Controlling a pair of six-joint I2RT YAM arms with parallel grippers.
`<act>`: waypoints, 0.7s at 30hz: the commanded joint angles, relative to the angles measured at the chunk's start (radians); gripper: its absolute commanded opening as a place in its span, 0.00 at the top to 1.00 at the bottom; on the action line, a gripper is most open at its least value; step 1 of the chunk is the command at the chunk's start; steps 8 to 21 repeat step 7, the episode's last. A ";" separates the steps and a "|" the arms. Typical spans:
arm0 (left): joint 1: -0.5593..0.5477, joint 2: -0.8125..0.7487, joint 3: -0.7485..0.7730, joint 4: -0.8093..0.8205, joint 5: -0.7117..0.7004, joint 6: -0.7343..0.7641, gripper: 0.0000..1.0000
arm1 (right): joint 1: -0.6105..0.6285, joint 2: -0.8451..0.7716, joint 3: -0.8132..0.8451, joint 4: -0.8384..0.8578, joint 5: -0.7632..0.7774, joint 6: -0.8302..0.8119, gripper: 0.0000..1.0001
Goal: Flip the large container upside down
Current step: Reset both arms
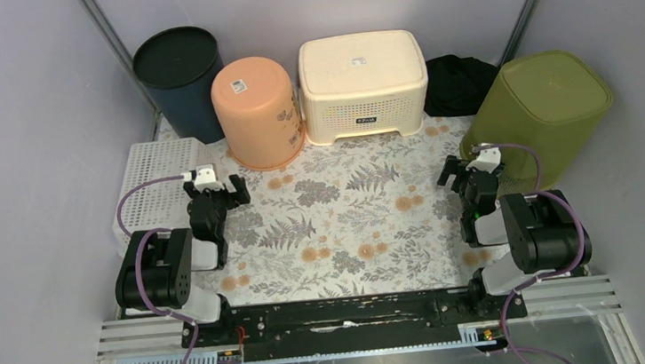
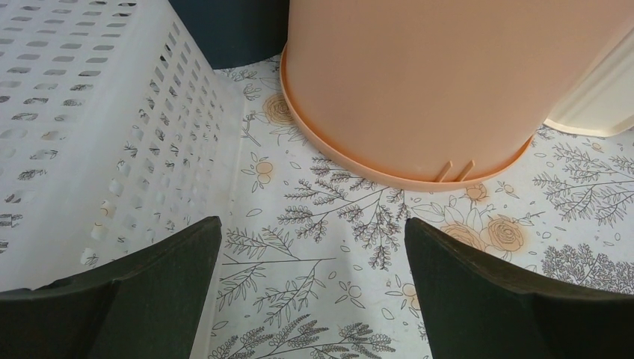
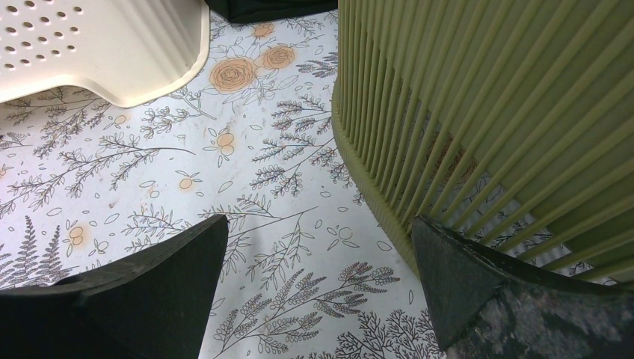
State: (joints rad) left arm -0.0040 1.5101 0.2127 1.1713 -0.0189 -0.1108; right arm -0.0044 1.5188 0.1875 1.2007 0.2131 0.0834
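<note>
Left pincer (image 1: 215,192) apart, empty, low over the floral counter (image 1: 351,233), facing the orange bucket (image 1: 257,110). Right pincer (image 1: 470,175) apart, empty, just beside the large green container (image 1: 544,107). Container sits bottom-up at the counter's right edge, rim down. Cream basket (image 1: 363,80) and dark bin (image 1: 177,76) at back, white crate (image 1: 154,185) on left.

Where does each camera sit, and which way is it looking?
Top external: high above and behind the arms, looking down on the table; both arms show, with left gripper and right gripper.
Left wrist: low on the left arm, facing the peach bucket and white basket; its own fingers show.
Right wrist: low on the right arm, facing the green bin; its own fingers show.
Shared: top and left wrist both show the peach bucket.
</note>
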 commanded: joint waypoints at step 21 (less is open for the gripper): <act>0.007 0.006 0.025 0.022 0.019 0.039 0.00 | 0.004 -0.003 0.020 0.044 -0.026 -0.025 0.01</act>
